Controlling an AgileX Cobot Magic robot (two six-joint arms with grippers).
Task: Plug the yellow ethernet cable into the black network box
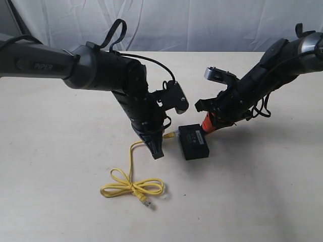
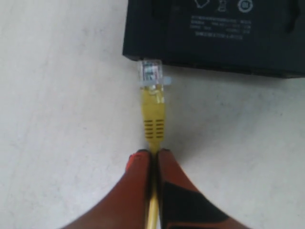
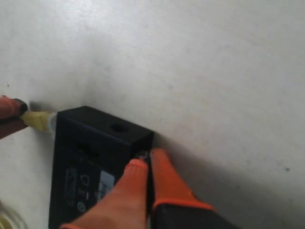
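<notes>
My left gripper (image 2: 152, 153) pinches the yellow ethernet cable (image 2: 153, 114) just behind its plug, the clear tip meeting the side of the black network box (image 2: 214, 33) on the counter (image 1: 60, 151). My right gripper (image 3: 147, 161), jaws together, touches the box's opposite end.

The right gripper (image 3: 147, 160) is reaching in from the lower middle of the frame, its orange fingers (image 3: 126, 191) pressing together, tips touching a corner of the black network box (image 3: 90, 143) lying on the pale surface (image 3: 214, 71). At the left edge of the frame, the left gripper (image 3: 20, 114) is pinching the yellow ethernet cable (image 3: 39, 120), whose end is meeting the box.
</notes>
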